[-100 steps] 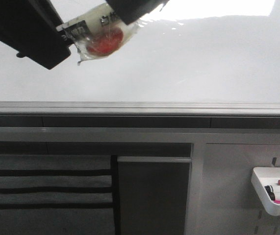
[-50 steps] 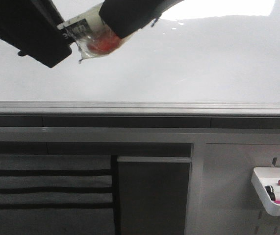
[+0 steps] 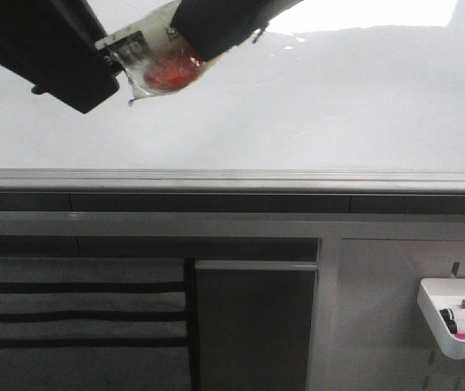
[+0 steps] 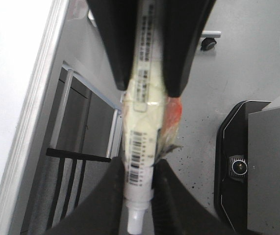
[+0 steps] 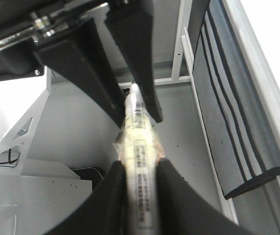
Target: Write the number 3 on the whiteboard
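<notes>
Two grippers share one marker at the top left of the front view, and that shared hold is where trouble could start.

Largest first: the whiteboard (image 3: 338, 98) fills the upper half of the front view, glossy and white above its grey bottom rail (image 3: 232, 175). No number 3 shows on it anywhere; the board looks bare, so the writing has not begun.

Below the rail, the stand's panels (image 3: 252, 326) drop away, with a small white marker tray (image 3: 452, 322) at the lower right, well apart from both arms.

The left gripper (image 3: 106, 53) comes in from the upper left, the right gripper (image 3: 191, 37) from the top centre. In both wrist views each pair of fingers is pressed against the barrel of the marker (image 4: 140, 132), so both are clamped on it at once, one nearer each end. A crumpled clear wrap with a red patch (image 3: 167, 73) clings round the barrel between them.

Likely risks, as I judge them: if the arms pull unevenly, the marker may twist or slip through one grip. The loose wrap could let the fingers slide. The pale end (image 4: 135, 223) looks capped or dry, though I cannot tell which; a capped tip would leave no line on the board.
</notes>
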Robot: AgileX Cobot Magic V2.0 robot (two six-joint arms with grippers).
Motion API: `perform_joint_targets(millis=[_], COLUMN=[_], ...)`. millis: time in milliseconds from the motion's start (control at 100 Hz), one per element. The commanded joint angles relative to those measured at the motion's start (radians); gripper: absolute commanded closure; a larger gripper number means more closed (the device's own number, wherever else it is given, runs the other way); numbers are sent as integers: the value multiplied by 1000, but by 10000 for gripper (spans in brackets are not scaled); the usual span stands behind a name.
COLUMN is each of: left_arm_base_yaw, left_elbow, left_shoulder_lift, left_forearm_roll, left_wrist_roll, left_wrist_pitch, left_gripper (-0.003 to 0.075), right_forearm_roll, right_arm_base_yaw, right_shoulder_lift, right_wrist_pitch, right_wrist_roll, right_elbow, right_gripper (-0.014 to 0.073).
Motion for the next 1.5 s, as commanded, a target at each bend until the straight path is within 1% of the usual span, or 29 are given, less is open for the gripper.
perform_joint_targets(millis=[0,240,310,380,510,570,620,680,750,870,930,1030,1110,1210,1280,1490], left_arm_base_yaw=[-7,-7,-7,-7,-7,-7,-1,20,60,154,203,270,308,326,331,331], left_elbow=[-37,-37,-37,-37,-37,-37,-37,-37,-35,-8,19,77,130,193,217,225], left_shoulder_lift=[-17,-17,-17,-17,-24,-29,-37,-55,-84,-146,-192,-272,-326,-378,-397,-399], left_forearm_roll=[-32,-32,-32,-32,-32,-32,-32,-32,-32,-42,-64,-126,-150,-154,-154,-154], left_wrist_roll=[-9,-9,-9,-9,-12,-21,-39,-77,-110,-175,-190,-197,-197,-197,-197,-197], left_wrist_pitch=[-47,-47,-47,-50,-64,-64,-59,-57,-52,-54,-54,-85,-117,-158,-182,-189], left_gripper=[741,740,713,622,362,298,274,278,279,279,279,279,279,279,279,279], right_forearm_roll=[48,27,27,25,18,-5,-17,-29,-74,-213,-262,-269,-269,-257,-255,-255], right_arm_base_yaw=[-6,-6,-6,-6,-6,-6,-8,-22,-46,-101,-138,-200,-235,-254,-254,-254], right_shoulder_lift=[-23,-23,-23,-23,-23,-27,-36,-56,-86,-148,-189,-253,-305,-357,-379,-391], right_wrist_pitch=[-19,-19,-19,-23,-40,-50,-54,-52,-45,-7,26,49,7,-99,-151,-164], right_wrist_roll=[-5,-5,-5,-5,-5,-5,-5,14,76,243,324,419,480,492,492,492], right_elbow=[-35,-35,-35,-35,-35,-35,-35,-35,-35,-35,-28,18,87,191,235,250], right_gripper=[533,580,586,586,586,586,586,586,586,586,586,586,586,586,586,586])
